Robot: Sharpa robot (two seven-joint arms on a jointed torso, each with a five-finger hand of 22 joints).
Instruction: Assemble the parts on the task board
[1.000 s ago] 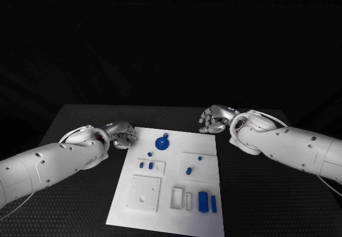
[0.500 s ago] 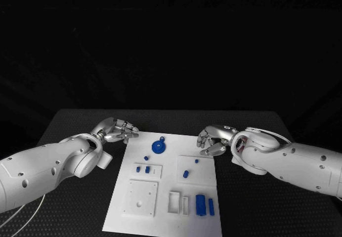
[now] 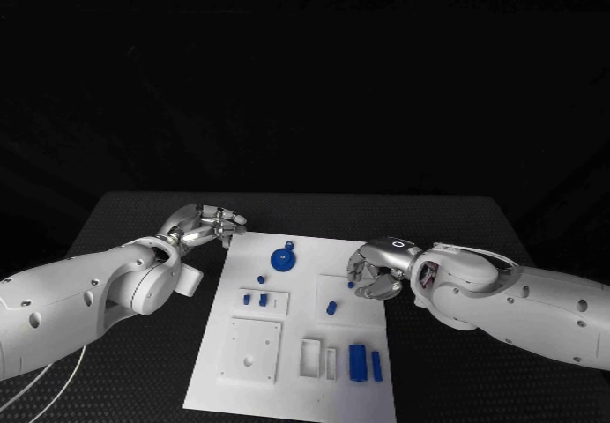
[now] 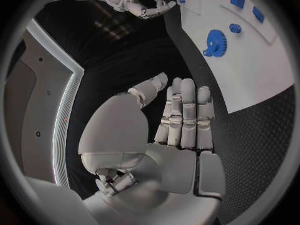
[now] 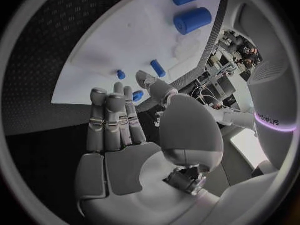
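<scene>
The task board (image 3: 299, 330) lies in the lower middle of the frame on the black worktop (image 3: 115, 229), its long axis running near to far. Over its right edge hangs the right hand (image 3: 376, 271), empty, fingers loosely apart. The left hand (image 3: 204, 225), likewise empty and apart, hovers beyond the board's upper-left corner.

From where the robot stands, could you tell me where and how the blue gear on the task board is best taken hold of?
The blue gear lies flat near the far end of the task board, with a small tab at its far edge. I would probably pinch it across its rim from above, since flat-lying sides offer little else. The left hand hovers closer, open, just off the board's far left corner.
</scene>
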